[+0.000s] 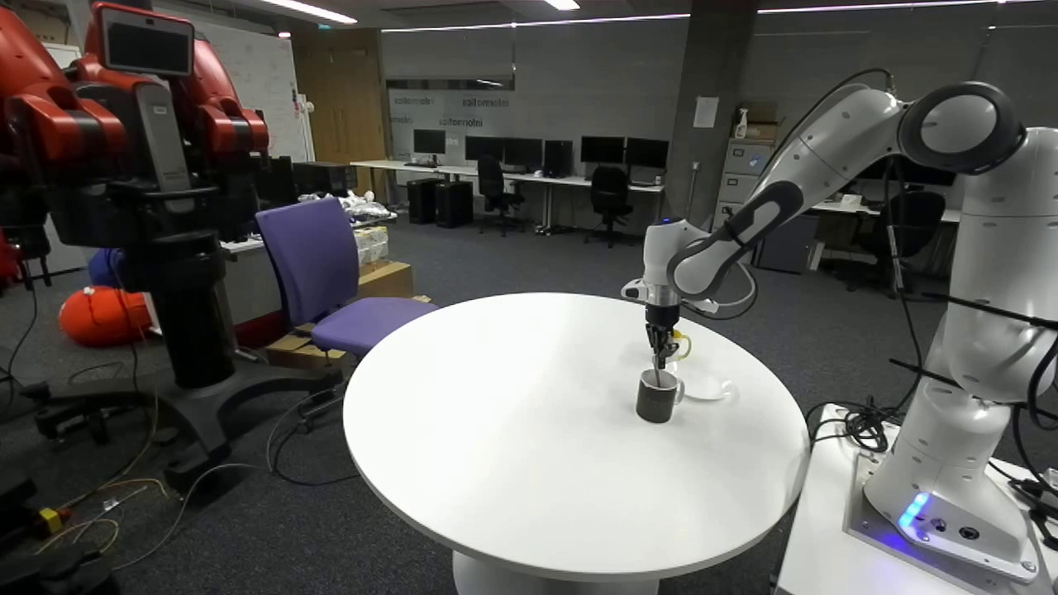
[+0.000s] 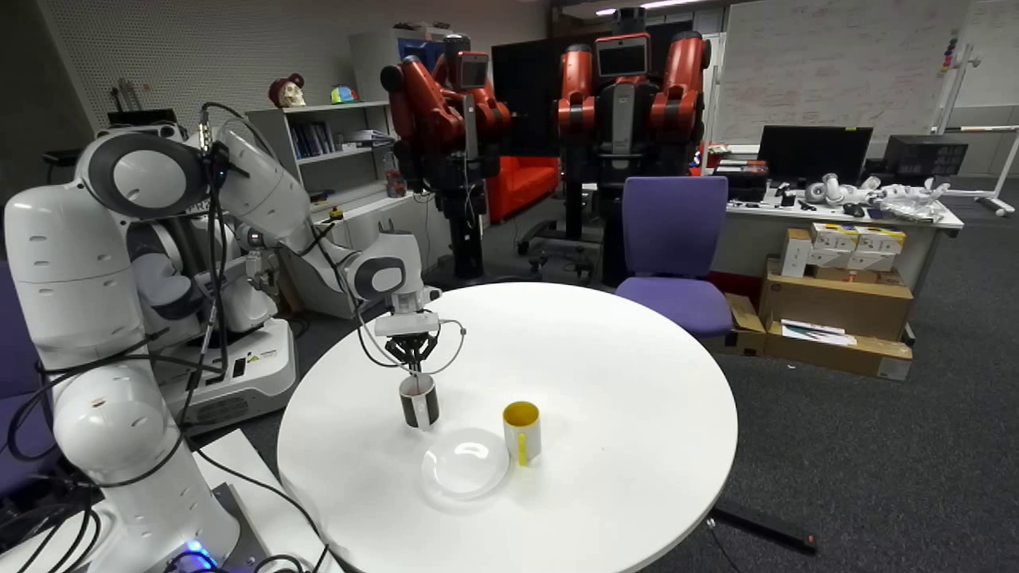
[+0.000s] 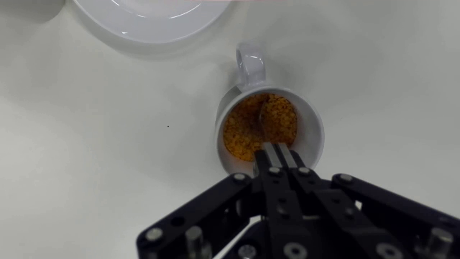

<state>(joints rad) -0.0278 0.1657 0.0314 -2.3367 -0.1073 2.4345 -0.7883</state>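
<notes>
The fingers point straight down and are drawn together, their two metal tips side by side with only a thin dark line between; whether something slender is pinched there cannot be told. Directly below the tips stands an upright dark mug, and both exterior views show the tips at its mouth. Inside, under and ahead of the tips in the wrist view, lie orange-brown bits. Among them a faint spoon-like shape runs roughly in line with the fingers, too indistinct to name for sure. The mug's white handle juts out on the side away from the fingers in that view. Past the handle, farther from the fingers, a white plate lies flat. Farther still, just beside the plate, a yellow-lined mug stands upright. All three rest on the round white worktop beneath the fingers. Above the fingers, the arm bends back over the worktop's edge. Well away from the fingers, across the worktop, stand a purple chair and, behind it, a red robot.
</notes>
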